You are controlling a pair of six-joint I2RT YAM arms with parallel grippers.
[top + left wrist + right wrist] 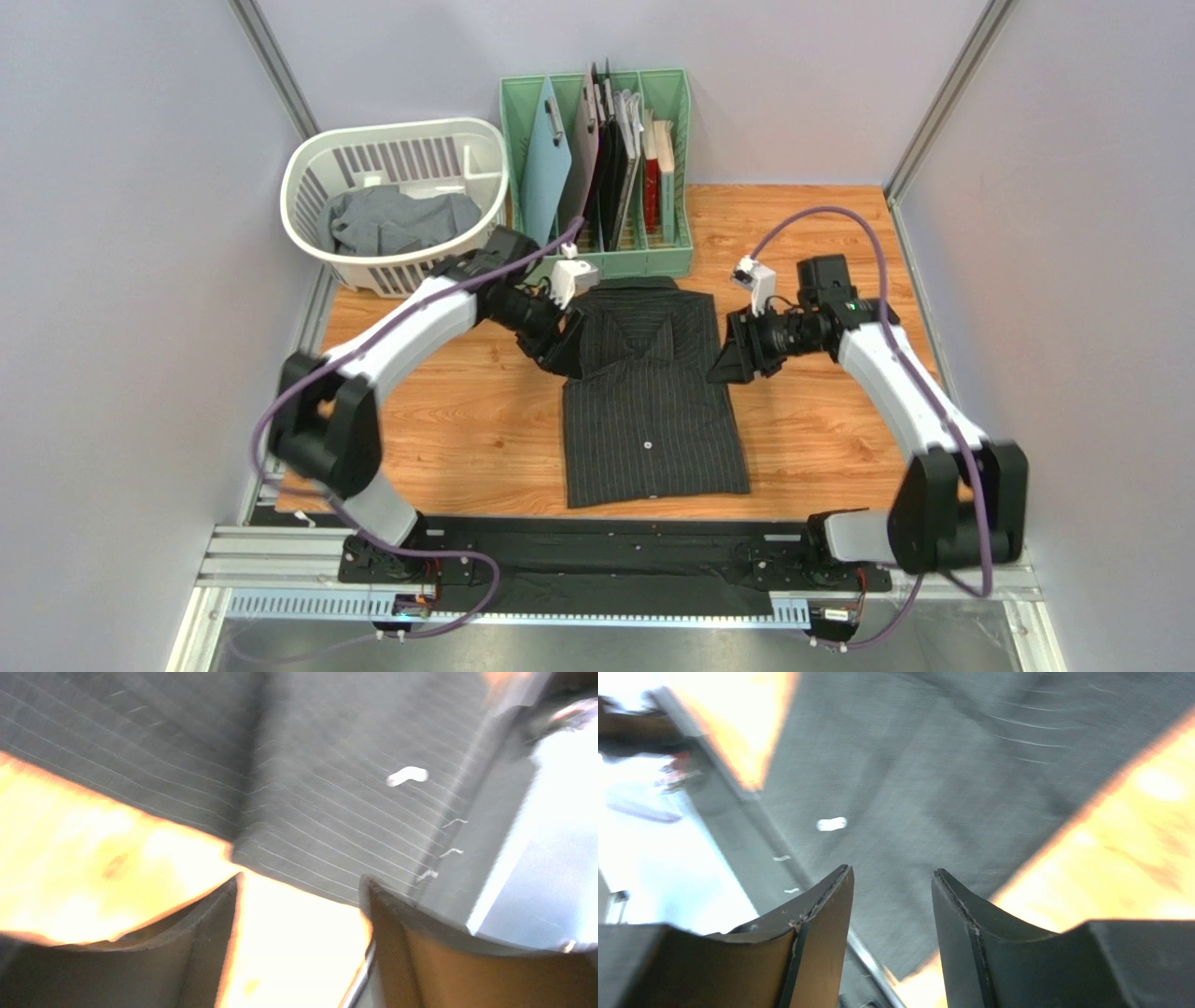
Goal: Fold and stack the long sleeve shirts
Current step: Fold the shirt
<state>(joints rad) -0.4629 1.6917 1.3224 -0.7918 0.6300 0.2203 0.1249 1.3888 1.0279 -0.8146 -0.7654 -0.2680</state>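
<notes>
The black pinstriped shirt (648, 389) lies flat in a narrow rectangle on the wooden table, collar toward the green rack. My left gripper (561, 347) is at its upper left edge, open, with nothing between the fingers; its wrist view shows the striped cloth (330, 819) just beyond the fingertips (228, 889). My right gripper (727, 353) is at the shirt's upper right edge, open and empty; its wrist view shows the dark cloth (913, 791) under the jaws. The plain grey shirt (396, 219) lies crumpled in the white laundry basket (477, 140).
A green rack (659, 259) with boards and folders stands right behind the shirt's collar. The basket is at the back left. Grey walls close in both sides. A black rail (617, 539) runs along the near edge.
</notes>
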